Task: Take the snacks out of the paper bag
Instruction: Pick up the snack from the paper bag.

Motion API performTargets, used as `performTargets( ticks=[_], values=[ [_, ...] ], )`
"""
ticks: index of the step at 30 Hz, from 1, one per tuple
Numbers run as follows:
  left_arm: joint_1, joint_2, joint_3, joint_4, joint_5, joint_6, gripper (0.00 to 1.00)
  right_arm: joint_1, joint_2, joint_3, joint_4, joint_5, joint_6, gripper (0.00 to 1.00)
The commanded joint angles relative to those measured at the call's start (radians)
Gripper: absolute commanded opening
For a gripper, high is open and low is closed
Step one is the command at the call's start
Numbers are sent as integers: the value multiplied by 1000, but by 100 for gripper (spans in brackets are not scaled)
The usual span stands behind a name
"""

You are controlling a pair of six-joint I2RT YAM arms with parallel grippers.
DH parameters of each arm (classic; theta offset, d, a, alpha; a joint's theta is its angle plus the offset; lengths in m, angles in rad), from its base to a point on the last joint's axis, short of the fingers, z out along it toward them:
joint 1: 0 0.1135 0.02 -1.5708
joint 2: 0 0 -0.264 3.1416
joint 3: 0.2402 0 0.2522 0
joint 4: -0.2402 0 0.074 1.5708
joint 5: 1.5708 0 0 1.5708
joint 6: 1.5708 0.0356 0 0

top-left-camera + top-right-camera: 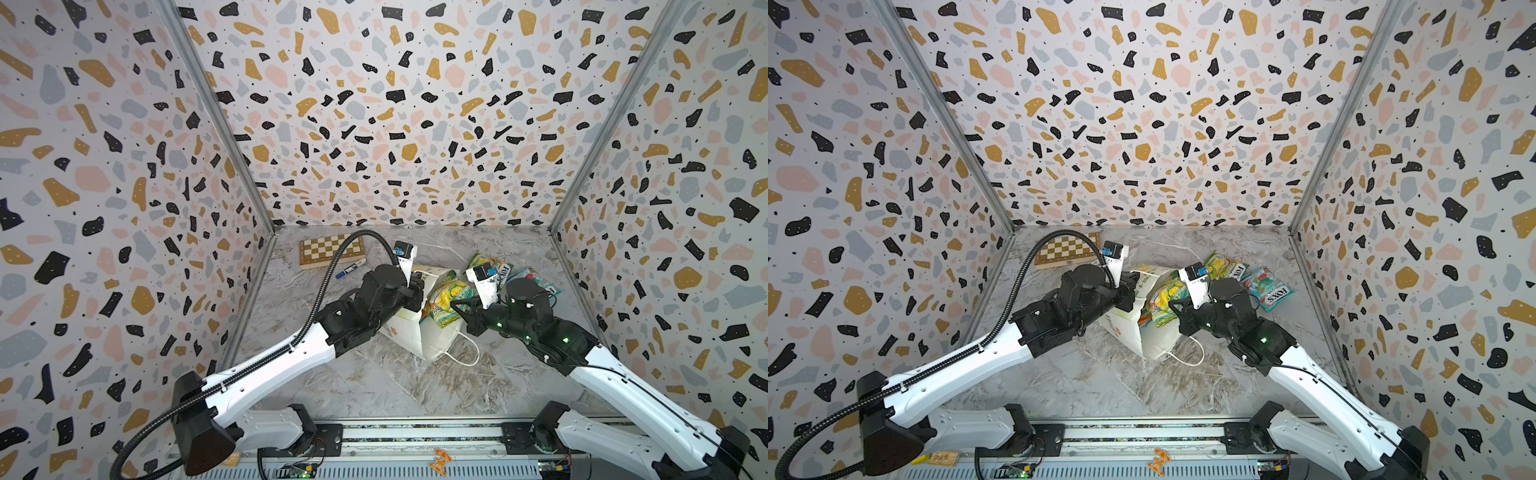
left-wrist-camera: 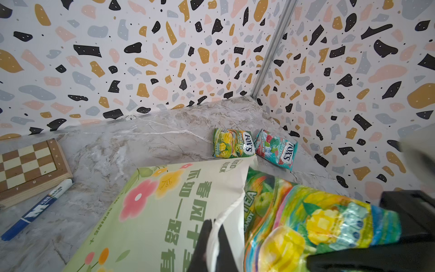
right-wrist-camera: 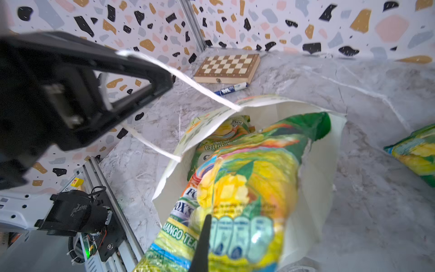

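Left wrist view: caught the left gripper [image 2: 213, 226] with both fingers squeezed onto the white rim of the paper bag [image 2: 164, 200], pinching it. Found that bag lying on its side on the table [image 1: 374, 386], mouth gaping toward the right arm. Saw, in both top views, the right gripper [image 1: 457, 309] clamped on a yellow-green mango tea packet [image 1: 446, 297] sticking out of that mouth. Spotted a second packet [image 3: 221, 139] deeper inside. Noted two snacks out on the marble near the far right corner: a green-yellow packet [image 2: 233, 143] and, just beside it, a teal packet [image 2: 275, 149]. Left chessboard [image 1: 330, 249] and marker [image 1: 351, 268] at far left.
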Motion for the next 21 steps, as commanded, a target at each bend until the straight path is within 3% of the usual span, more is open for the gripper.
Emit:
performTargets(
  ticks=[1,9,17,21],
  values=[
    [-5,-22,6,12,-30,-6,0,-2,-68,65,-7,26,-89,0],
    [-6,-17,13,11,-27,0,0,-4,-139,128,-66,163,-147,0],
    [-6,-16,15,12,-19,2,0,-9,-176,141,-119,473,-156,0],
    [-5,-17,15,12,-17,4,0,-43,-162,139,-153,562,-156,0]
  ],
)
